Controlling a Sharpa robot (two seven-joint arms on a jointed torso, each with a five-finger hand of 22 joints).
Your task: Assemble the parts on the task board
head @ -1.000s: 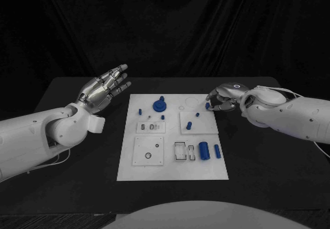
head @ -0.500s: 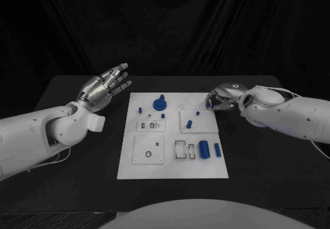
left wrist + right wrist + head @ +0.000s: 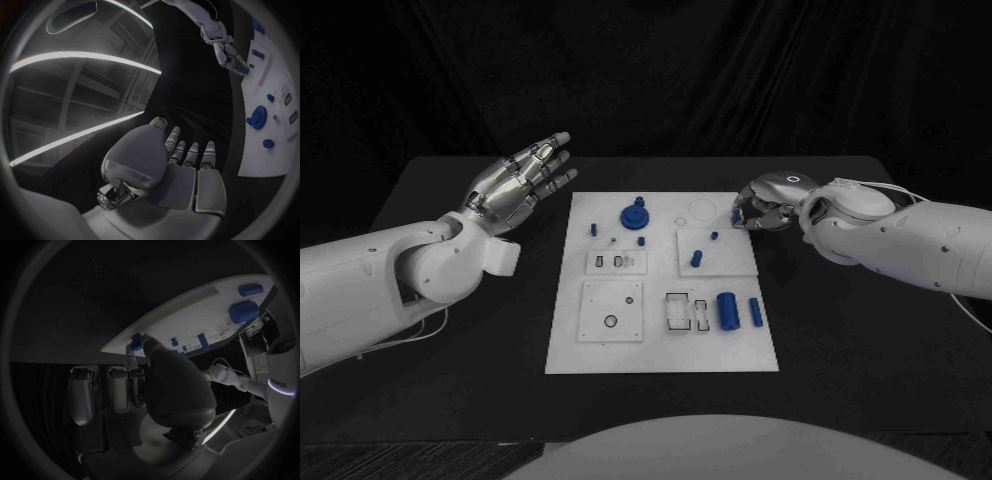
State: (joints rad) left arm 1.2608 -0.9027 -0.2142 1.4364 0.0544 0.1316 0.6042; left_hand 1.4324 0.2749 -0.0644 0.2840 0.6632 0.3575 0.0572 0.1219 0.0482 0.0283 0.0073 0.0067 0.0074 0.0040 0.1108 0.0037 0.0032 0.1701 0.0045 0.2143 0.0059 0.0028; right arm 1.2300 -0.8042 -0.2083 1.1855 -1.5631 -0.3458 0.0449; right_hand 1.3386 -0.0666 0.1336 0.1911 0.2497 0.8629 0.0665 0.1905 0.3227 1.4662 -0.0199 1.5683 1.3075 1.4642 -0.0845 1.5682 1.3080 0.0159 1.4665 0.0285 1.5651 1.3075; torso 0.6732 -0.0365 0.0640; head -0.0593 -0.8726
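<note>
The white task board [image 3: 661,345] lies in the middle of the black table. My right hand [image 3: 764,205] is at the board's far right corner and pinches a small blue part [image 3: 734,214] between thumb and fingertip. The right wrist view shows that blue part [image 3: 134,343] at the board's edge [image 3: 187,310]. My left hand [image 3: 519,185] hovers left of the board's far end with its fingers spread and nothing in them; the left wrist view shows the same hand [image 3: 181,165] the same way.
On the board stand a round blue piece with a knob [image 3: 635,216], several small blue pegs [image 3: 697,262], a blue cylinder [image 3: 727,311] and a blue bar [image 3: 756,314]. White inset plates with slots [image 3: 613,313] lie on its left half.
My right hand has shifted slightly left and down with the small blue part in its fingertips. The left hand has not moved.
</note>
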